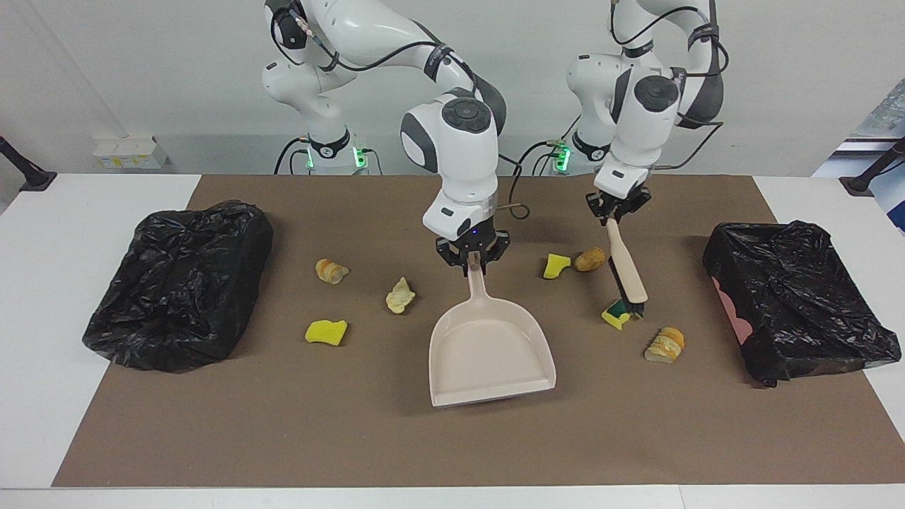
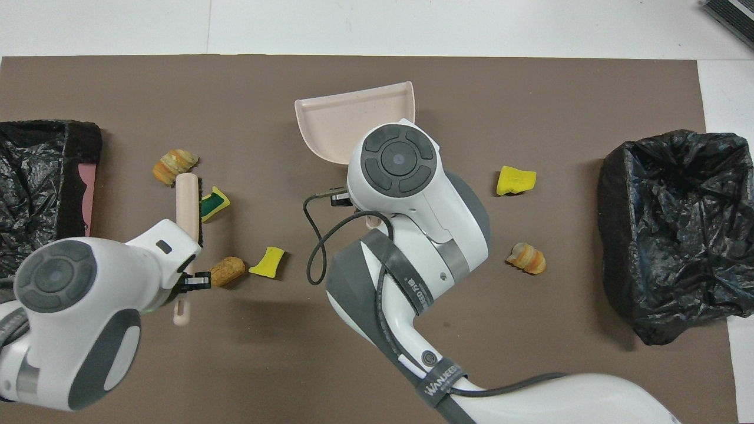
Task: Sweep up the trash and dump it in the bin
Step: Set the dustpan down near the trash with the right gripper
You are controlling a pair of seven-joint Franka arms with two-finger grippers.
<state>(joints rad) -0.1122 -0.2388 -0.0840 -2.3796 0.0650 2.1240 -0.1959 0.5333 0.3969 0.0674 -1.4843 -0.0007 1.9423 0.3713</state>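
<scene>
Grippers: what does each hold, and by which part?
Right gripper holds the dustpan by its handle's end. Left gripper holds the brush by its handle's top, bristles down.

dustpan [image 1: 491,346] mid-mat, brush [image 1: 626,272] above sponge scrap [image 1: 614,316]
</scene>
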